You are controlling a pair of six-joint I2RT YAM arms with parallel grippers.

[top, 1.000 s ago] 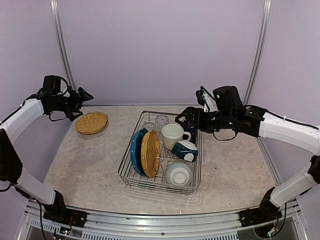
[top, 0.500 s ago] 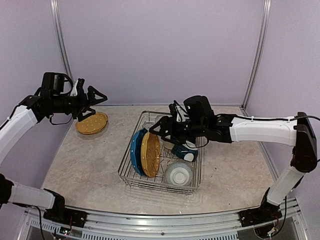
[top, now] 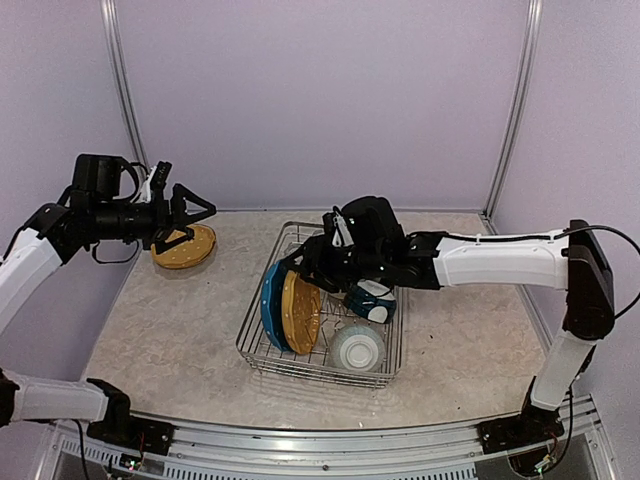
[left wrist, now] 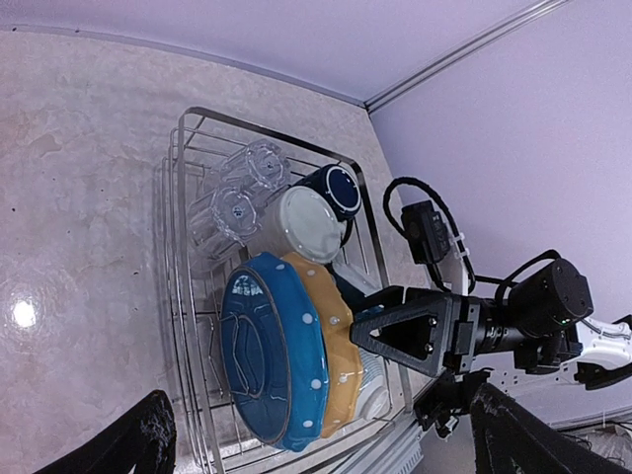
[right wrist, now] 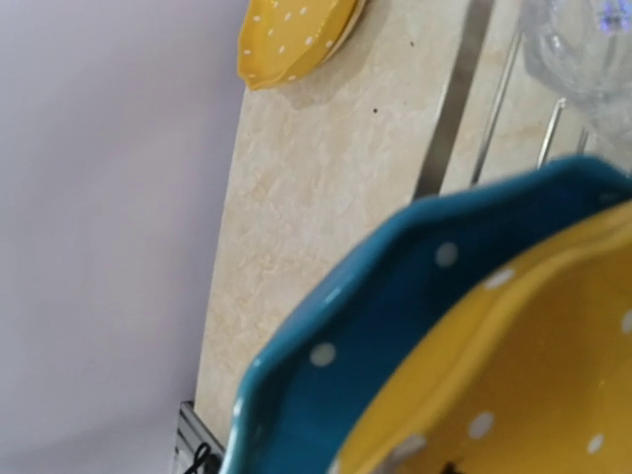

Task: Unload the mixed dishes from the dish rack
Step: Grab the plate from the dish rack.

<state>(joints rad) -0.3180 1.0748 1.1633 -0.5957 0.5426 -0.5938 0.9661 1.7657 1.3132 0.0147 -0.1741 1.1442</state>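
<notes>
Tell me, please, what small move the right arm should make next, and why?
Probably close the right gripper on the top rim of the yellow plate before lifting. It sits right at that upright plate, next to the blue plate in the rack, and the wrist view shows both rims very close; a firm grip isn't visible yet.
</notes>
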